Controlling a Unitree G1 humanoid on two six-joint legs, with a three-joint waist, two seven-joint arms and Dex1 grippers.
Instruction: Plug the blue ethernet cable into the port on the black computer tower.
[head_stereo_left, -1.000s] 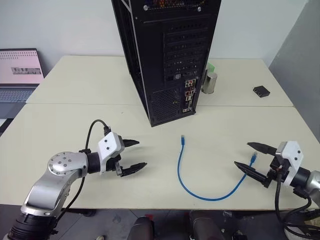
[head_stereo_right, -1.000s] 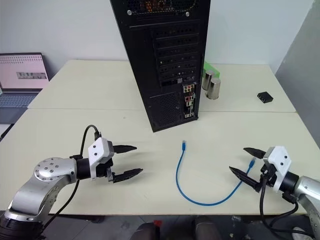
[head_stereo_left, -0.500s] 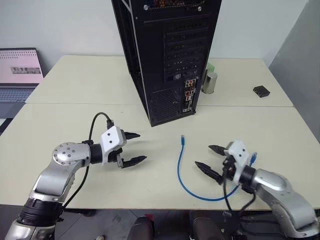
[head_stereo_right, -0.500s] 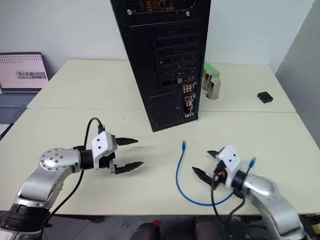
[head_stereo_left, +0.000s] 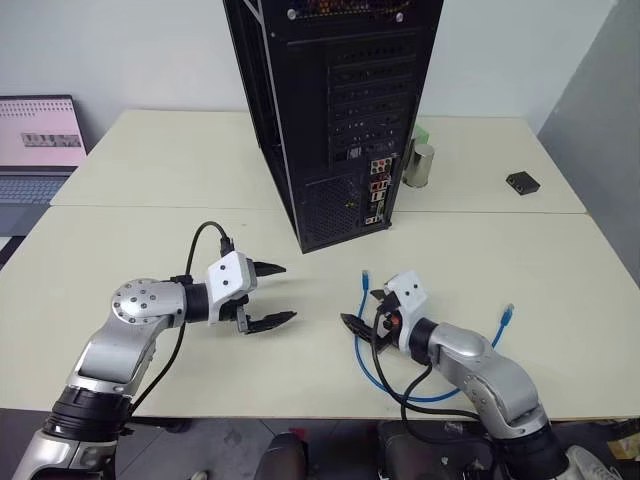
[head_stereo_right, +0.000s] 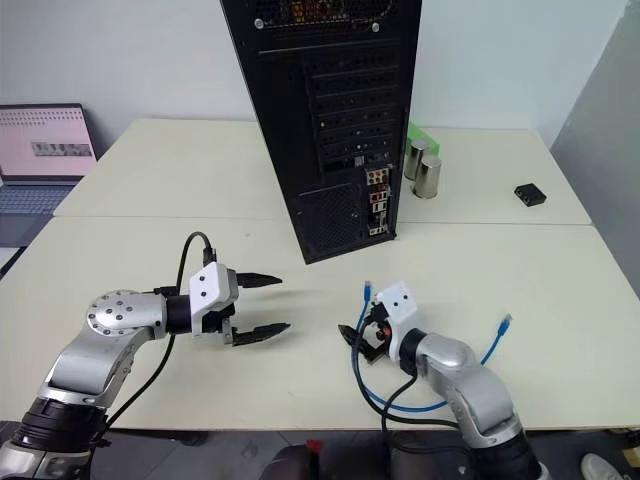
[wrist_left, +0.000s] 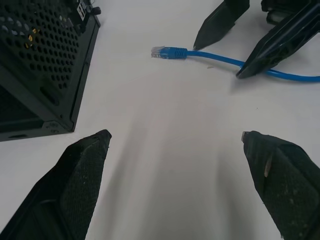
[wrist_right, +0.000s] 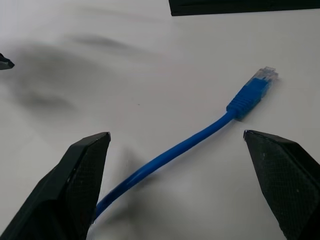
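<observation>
The black computer tower (head_stereo_left: 340, 120) stands upright at the table's middle back, its rear connector cluster with the port (head_stereo_left: 377, 190) facing me. The blue ethernet cable (head_stereo_left: 361, 335) lies on the table in a loop. One plug (head_stereo_left: 366, 275) lies in front of the tower and the other (head_stereo_left: 508, 315) to the right. My right gripper (head_stereo_left: 358, 310) is open and low over the table, its fingers either side of the cable just behind the nearer plug (wrist_right: 252, 90). My left gripper (head_stereo_left: 288, 292) hovers open to the left, holding nothing and pointing at that plug (wrist_left: 167, 51).
A grey laptop (head_stereo_left: 40, 140) sits at the far left. Two metal cans (head_stereo_left: 420, 165) and a green object (head_stereo_left: 423, 133) stand right of the tower. A small black box (head_stereo_left: 521, 182) lies at the back right. A seam splits the table (head_stereo_left: 150, 208).
My right gripper has swept left across the table from its right edge to the cable near the tower-side plug, staying open. The left gripper has barely shifted.
</observation>
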